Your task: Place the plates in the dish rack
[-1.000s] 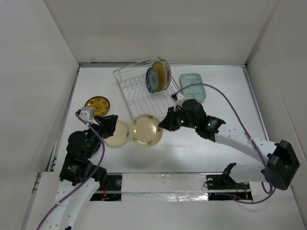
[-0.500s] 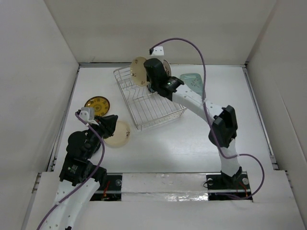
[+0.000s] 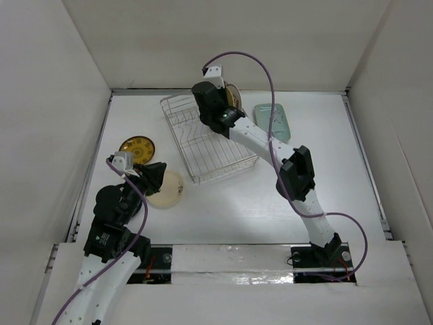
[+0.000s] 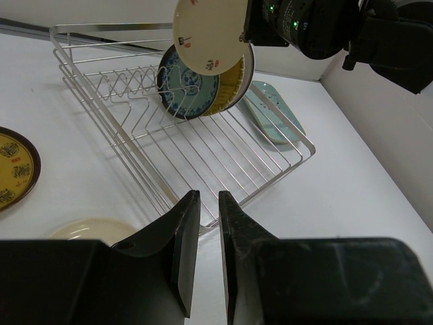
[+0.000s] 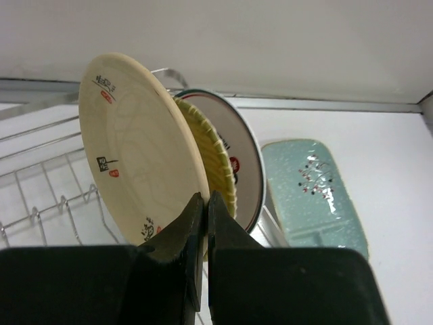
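My right gripper is shut on the rim of a cream plate with small prints, held upright over the far end of the silver wire dish rack. From above, the gripper hides it. Behind this plate stand a yellow ribbed plate and a white plate with red print; a teal plate stands there too. My left gripper is nearly shut with a narrow gap, empty, high over the table beside a plain cream plate.
A brown-and-yellow patterned plate lies flat left of the rack. A pale green rectangular dish lies right of the rack. White walls enclose the table on three sides.
My right arm has carried the printed cream plate from the table in front of the rack up to the rack's far end, beside the standing plates. The left arm has not moved.
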`<act>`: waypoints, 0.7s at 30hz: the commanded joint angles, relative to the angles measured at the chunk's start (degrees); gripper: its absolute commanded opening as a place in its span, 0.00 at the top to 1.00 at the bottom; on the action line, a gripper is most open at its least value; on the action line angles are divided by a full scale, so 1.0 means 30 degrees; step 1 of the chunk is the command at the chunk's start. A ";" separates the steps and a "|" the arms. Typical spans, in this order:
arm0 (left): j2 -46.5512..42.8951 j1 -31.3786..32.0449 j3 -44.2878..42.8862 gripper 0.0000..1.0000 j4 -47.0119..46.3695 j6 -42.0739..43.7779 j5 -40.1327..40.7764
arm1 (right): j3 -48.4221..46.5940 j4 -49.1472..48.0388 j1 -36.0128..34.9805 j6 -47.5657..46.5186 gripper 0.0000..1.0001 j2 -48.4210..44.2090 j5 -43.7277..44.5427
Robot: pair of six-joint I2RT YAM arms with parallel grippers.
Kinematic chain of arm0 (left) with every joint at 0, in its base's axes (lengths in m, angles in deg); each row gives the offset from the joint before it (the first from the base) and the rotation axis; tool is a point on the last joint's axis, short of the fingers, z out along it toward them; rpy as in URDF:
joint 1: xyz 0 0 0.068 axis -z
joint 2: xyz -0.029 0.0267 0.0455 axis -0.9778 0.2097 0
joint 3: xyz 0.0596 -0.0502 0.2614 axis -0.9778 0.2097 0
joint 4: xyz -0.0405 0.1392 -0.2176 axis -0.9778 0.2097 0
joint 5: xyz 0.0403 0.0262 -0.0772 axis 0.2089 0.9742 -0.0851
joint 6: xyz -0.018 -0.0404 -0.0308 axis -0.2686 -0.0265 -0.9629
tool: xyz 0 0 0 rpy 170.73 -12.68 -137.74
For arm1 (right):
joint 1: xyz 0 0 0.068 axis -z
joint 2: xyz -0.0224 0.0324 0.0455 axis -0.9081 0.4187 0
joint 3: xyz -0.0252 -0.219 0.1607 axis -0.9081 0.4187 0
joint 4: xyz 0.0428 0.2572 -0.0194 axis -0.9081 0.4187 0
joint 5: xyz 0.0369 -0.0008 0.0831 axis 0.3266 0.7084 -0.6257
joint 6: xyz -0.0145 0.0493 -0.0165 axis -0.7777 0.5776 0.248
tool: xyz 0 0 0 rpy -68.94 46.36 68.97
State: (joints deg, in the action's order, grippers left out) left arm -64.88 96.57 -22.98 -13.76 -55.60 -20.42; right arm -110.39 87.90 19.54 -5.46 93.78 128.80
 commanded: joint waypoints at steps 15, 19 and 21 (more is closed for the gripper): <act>0.0202 0.0103 -0.0147 0.85 -0.0620 -0.0009 -0.0035 | -0.1352 -0.0791 -0.0700 -0.0995 1.00 0.2351 0.0515; 0.0290 0.0103 -0.0118 0.85 -0.0591 -0.0009 -0.0006 | -0.1441 -0.0849 -0.0875 -0.0907 0.94 0.2266 0.0195; 0.0349 0.0103 -0.0118 0.85 -0.0591 -0.0009 0.0023 | -0.1237 -0.0879 -0.0875 -0.0118 0.76 0.1247 -0.1033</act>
State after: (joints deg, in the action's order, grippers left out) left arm -64.66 96.57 -22.98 -13.76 -55.60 -20.39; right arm -111.19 88.12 17.50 -7.60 102.79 127.67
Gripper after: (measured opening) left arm 0.149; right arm 0.194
